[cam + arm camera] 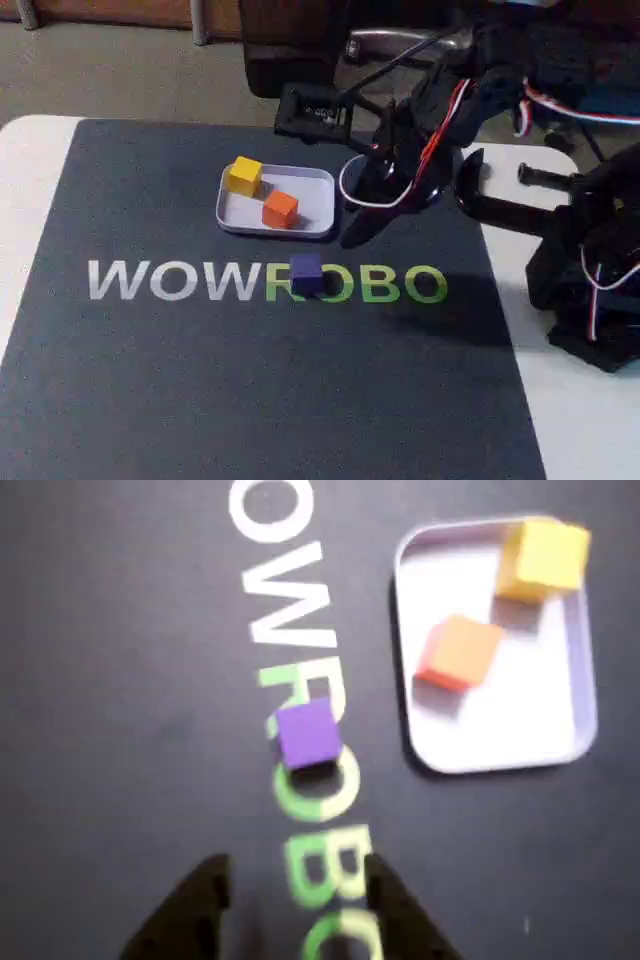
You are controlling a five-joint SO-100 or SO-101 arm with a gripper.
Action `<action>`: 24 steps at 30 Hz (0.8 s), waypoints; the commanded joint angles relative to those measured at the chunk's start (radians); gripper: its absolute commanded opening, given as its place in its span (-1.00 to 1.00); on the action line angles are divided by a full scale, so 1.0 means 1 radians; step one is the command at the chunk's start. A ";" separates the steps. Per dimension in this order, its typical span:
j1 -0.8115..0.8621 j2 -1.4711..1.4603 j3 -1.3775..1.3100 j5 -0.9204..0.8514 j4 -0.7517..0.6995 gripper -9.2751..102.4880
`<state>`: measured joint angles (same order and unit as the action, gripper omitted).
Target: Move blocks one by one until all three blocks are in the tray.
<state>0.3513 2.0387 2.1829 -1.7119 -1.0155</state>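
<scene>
In the white tray: yellow block and orange block, two of three done. On the dark mat, just outside: purple block, still to move. Above it: tool, spread open, empty.

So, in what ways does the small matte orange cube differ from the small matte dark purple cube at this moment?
The small matte orange cube lies inside the shallow white rectangular tray; the small matte dark purple cube sits outside it, on the dark mat's green lettering. The colours differ. In the wrist view the purple cube lies ahead of the open fingers, while the orange cube lies off to the right. Both look equal in size, and nothing grips either.
</scene>
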 commanded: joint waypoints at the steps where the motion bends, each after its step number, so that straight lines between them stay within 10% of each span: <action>1: 0.014 0.000 0.026 -0.051 0.035 -0.53; 24: -0.044 -0.356 -0.083 -0.041 0.210 -0.48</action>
<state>0.3252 1.7043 2.1690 -1.7779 -0.8161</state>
